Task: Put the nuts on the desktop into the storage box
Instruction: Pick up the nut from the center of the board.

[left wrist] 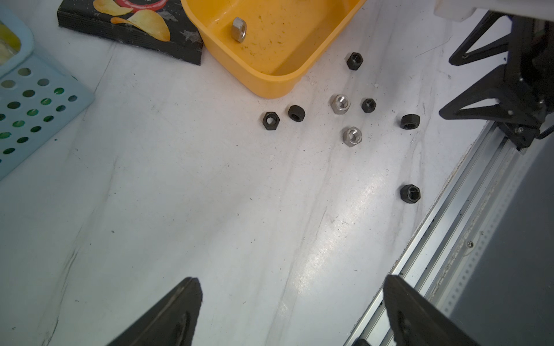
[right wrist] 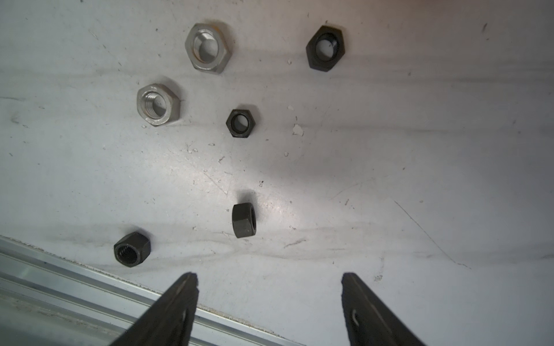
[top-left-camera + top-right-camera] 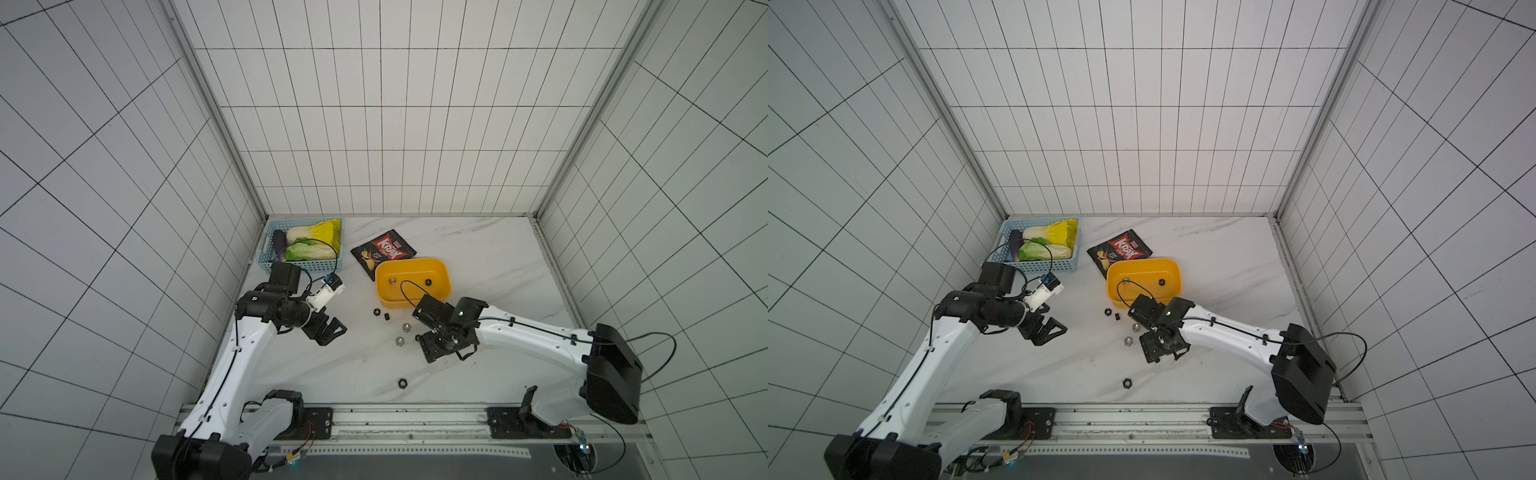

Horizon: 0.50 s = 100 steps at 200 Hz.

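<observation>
While eight nuts (image 1: 352, 136) lie loose on the desktop (image 1: 180, 194) and only two sit in the storage box (image 3: 415, 266), this reads as mid-task: approach for the next pick.

Active tool is the right gripper (image 2: 269, 278): low over the cluster, jaws well apart, nothing between them. Closest candidate is the black nut lying on its side (image 2: 244, 219), just ahead of the fingertips and nearer one finger than centred. Another black nut (image 2: 132, 249) sits outside that same finger, close to the aluminium rail (image 2: 75, 278). Two silver nuts (image 2: 158, 104) and two more black ones are further ahead. The box is near, beyond the gripper on the side away from its arm's base.

Next move, my guess: shift sideways to centre the side-lying nut between the fingers, drop to the surface, pinch across its flats. On edge it may roll or squirt out if off-centre. Then a short lift and carry over the box wall.

Idle tool is the left gripper (image 1: 292, 281): spread wide, empty, well apart from the nuts, near the blue basket (image 3: 303, 266). A crisp packet (image 3: 382, 251) lies right beside the box.
</observation>
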Available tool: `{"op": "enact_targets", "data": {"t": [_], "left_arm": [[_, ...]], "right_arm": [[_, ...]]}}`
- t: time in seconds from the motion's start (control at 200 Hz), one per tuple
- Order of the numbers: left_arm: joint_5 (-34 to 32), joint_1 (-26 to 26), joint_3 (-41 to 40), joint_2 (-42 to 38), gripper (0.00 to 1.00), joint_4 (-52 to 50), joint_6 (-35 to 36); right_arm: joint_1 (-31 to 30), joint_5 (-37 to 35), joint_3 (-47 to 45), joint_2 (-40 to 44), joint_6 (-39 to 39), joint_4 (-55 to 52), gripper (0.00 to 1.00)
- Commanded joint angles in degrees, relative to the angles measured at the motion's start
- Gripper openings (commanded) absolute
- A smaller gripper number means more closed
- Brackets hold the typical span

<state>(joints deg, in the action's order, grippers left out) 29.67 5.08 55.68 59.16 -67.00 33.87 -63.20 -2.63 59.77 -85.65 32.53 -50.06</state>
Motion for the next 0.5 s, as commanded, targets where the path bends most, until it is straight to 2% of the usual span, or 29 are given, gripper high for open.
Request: {"op": "enact_targets", "data": {"t": [0.0, 0.3, 0.495], "left_arm": [[0.8, -0.3, -0.4, 0.0, 0.98, 1.3, -0.3], [-0.2, -0.3, -0.5, -0.1, 0.98, 1.5, -0.8], [-0.4, -0.3, -0.6, 0.1, 0.98, 1.8, -0.9]], "right_arm": [[-0.8, -1.2, 1.9, -2.3, 0.2, 1.0, 0.75], [-0.9, 0.3, 0.5, -7.3, 0.4, 4.1, 0.71], [-0.9, 1.0, 0.1, -9.5, 0.4, 5.4, 0.63]]}}
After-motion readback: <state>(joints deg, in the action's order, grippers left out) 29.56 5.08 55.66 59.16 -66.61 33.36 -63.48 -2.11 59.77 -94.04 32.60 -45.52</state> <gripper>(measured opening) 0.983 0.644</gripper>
